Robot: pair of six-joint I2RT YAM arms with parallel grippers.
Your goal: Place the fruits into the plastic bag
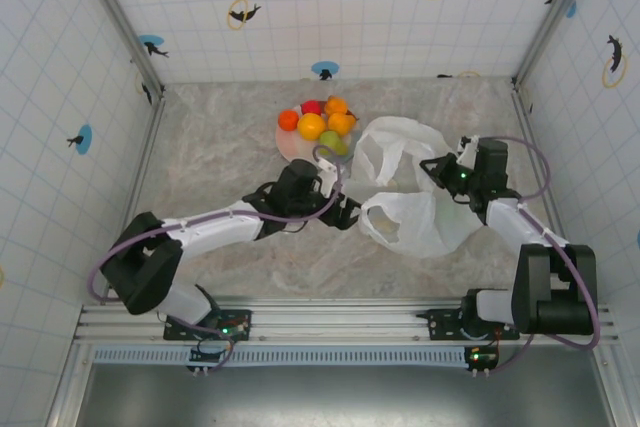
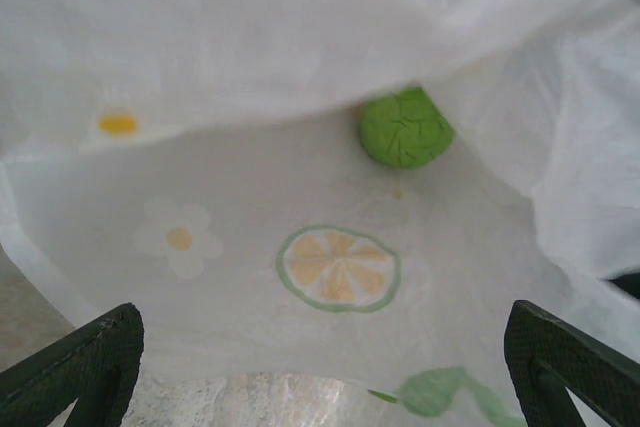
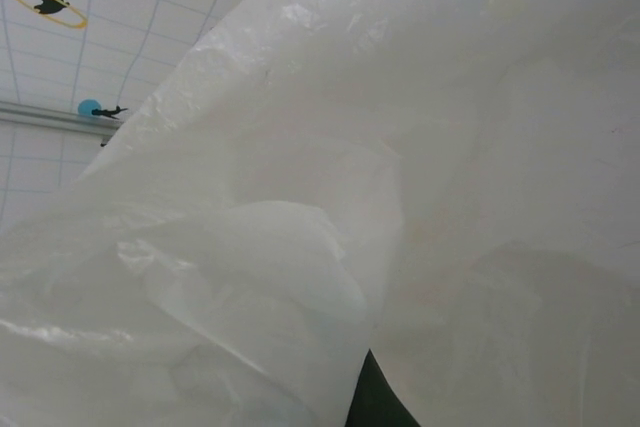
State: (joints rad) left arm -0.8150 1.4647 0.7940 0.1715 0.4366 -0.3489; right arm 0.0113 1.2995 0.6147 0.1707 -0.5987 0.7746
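Tabletop (image 1: 220, 137) of mottled marble bears the plastic bag (image 1: 420, 222) (tiled walls (image 1: 330, 7) around).

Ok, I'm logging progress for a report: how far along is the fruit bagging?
Done: one green round fruit lies inside the crinkly white translucent plastic bag. In hand: the right gripper is shut on the bag's film, and the left gripper is open and empty at its mouth. Left: about seven glossy orange, red and green fruits heaped on the pale pinkish round plate.
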